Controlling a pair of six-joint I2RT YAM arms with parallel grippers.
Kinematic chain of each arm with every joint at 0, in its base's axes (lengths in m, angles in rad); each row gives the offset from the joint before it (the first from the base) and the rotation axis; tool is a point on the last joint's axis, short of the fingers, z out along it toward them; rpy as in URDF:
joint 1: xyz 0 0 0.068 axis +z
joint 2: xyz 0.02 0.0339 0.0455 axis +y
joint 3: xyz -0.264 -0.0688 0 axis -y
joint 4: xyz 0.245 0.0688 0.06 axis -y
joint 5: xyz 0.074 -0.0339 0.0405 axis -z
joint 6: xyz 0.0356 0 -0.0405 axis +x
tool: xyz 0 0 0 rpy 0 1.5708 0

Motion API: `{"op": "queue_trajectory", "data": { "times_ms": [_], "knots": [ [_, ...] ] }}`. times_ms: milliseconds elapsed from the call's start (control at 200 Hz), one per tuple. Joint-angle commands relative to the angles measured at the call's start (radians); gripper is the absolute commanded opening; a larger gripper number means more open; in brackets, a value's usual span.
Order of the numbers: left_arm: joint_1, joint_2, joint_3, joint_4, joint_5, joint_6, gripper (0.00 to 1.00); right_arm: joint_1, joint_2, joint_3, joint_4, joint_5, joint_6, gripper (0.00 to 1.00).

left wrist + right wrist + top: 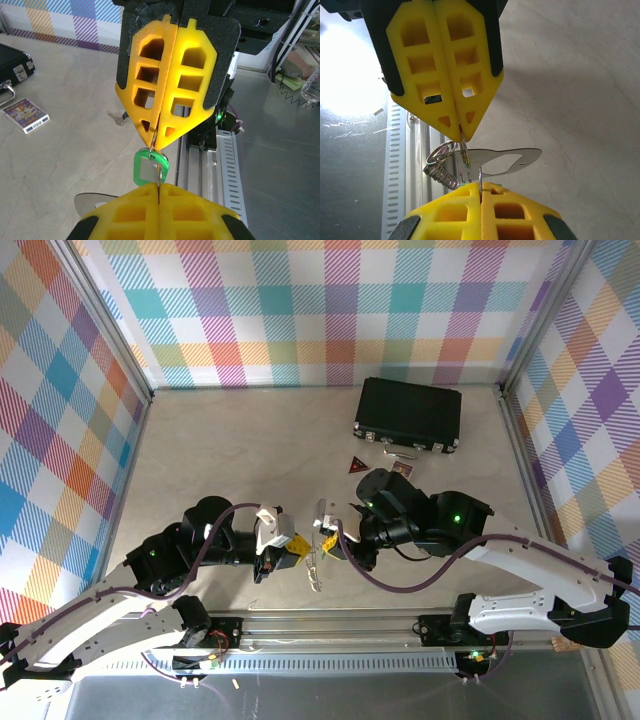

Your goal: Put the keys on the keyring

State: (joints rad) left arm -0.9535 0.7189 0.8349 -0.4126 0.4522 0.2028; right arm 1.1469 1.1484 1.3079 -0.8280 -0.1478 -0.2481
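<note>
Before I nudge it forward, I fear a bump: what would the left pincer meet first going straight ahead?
Probably the green key just ahead of it, then almost at once the right pincer facing it; the depth between them is unclear.

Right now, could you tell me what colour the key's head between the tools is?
Bright green: the key head shows best in the left wrist view.

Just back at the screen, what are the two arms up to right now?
The arms meet tip to tip well above the front part of the table. The left gripper and right gripper are both shut, each pinching a thin wire ring of one small keyring bunch. The green-headed key hangs between them, beside a coiled spring and a flat metal tag. Whether that key is fully threaded on is unclear.
</note>
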Motion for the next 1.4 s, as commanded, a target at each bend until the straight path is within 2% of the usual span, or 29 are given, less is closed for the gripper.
{"op": "queue_trajectory", "data": {
  "times_ms": [0,1395],
  "knots": [
    [-0.008,-0.006,0.032,0.033,0.010,0.011,0.00,0.008,-0.009,-0.004,0.017,-0.027,0.006,0.00],
    [-0.009,-0.008,0.024,0.048,-0.038,0.010,0.00,0.014,-0.018,-0.018,0.020,-0.024,0.016,0.00]
  ]
}}
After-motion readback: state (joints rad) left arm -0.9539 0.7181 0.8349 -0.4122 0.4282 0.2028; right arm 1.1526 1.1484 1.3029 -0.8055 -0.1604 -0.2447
